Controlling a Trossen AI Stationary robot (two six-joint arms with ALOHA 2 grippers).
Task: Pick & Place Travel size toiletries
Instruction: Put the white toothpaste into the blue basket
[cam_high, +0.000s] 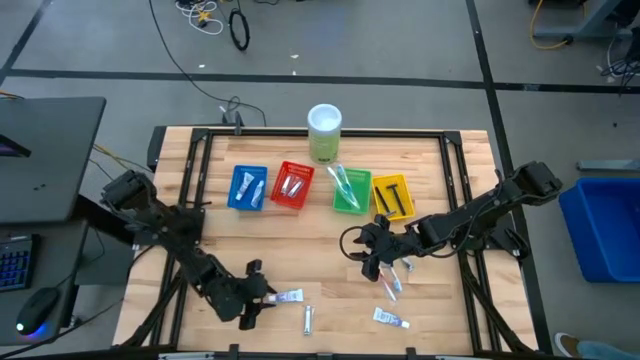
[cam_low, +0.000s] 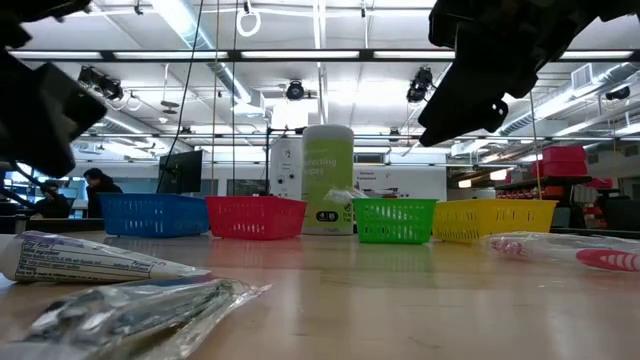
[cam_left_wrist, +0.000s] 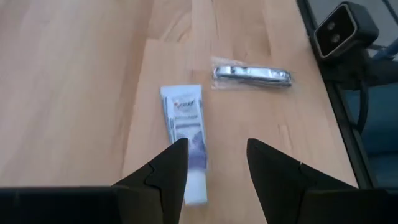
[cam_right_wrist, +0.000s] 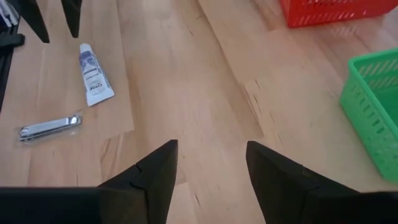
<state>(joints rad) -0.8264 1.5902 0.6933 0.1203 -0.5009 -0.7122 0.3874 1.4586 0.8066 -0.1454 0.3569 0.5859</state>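
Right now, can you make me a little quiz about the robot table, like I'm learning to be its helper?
1. True or false: the left claw is squeezing the white tube.
2. Which basket sits between the blue basket and the green basket? A) yellow B) red C) purple
3. Fill in: the shiny nail clipper lies on the ____, not in a basket.

Key:
1. False. Its fingers are open, and the tube lies loose on the table.
2. B, the red basket.
3. Table.
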